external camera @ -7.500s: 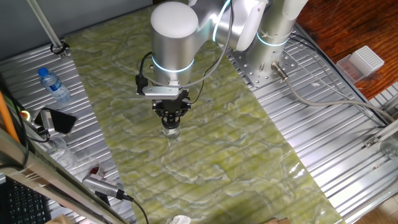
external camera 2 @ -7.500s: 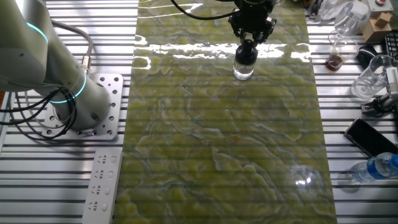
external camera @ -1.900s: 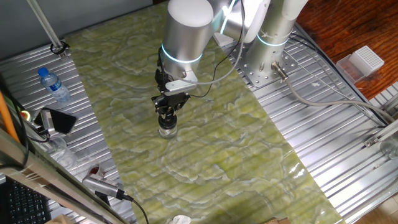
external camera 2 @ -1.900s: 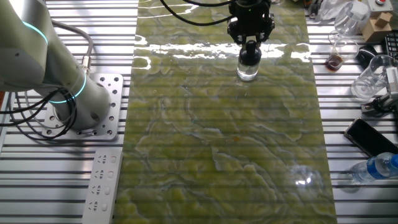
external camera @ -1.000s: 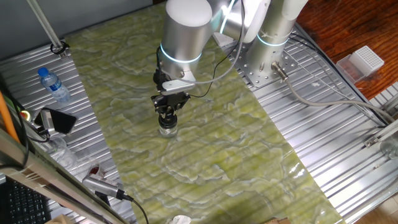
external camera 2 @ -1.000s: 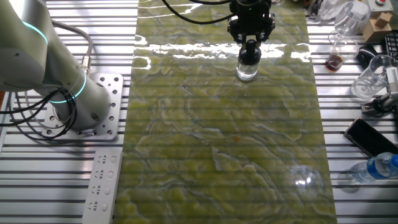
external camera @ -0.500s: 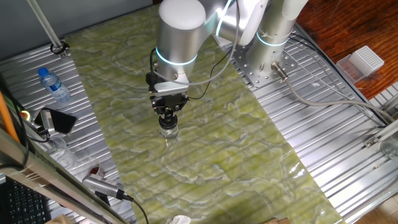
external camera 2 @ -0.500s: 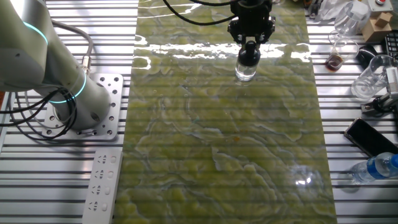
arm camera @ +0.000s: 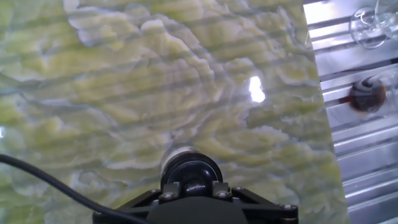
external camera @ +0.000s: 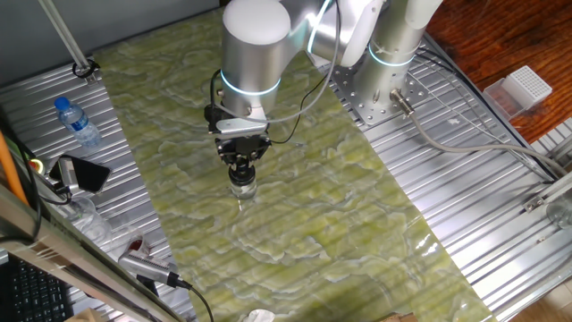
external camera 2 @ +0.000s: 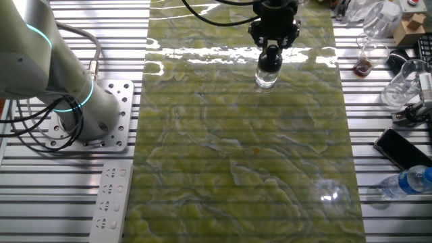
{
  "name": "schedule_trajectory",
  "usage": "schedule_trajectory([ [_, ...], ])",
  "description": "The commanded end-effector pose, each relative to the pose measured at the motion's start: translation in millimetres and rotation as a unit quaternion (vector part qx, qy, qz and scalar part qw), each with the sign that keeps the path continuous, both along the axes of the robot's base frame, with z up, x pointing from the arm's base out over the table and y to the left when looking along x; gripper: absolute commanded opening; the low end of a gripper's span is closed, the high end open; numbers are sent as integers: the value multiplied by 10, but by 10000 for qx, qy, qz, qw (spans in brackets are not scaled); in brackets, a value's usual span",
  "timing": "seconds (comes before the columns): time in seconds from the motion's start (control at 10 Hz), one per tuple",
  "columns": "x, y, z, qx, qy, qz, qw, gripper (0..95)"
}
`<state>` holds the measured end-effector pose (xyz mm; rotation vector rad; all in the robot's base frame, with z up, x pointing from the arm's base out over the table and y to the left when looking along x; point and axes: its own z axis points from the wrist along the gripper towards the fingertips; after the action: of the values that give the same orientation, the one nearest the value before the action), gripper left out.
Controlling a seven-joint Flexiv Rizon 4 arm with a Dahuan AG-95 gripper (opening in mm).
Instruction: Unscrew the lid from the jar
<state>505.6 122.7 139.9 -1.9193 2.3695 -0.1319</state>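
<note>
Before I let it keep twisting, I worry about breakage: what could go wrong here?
Nothing braces the jar on the glossy mat; it may spin with the lid instead of unscrewing. The pincer grips only the small cap, so it could slip. If lifted early, the glass might tip.

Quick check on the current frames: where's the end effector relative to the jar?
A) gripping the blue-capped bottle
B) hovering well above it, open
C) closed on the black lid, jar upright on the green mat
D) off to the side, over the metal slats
C: the end effector is closed on the lid of the jar, which stands upright on the green mat.
</note>
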Motion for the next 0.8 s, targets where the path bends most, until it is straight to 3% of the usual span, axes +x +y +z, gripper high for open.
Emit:
schedule_trajectory([
  [0.1, -3, -2, 2, 12, -19, 24, 10000, 950],
  [0.6, -3, -3, 2, 143, 21, -250, 9996, 950],
  [0.8, -3, -3, -1, 312, 224, -673, 9970, 950],
])
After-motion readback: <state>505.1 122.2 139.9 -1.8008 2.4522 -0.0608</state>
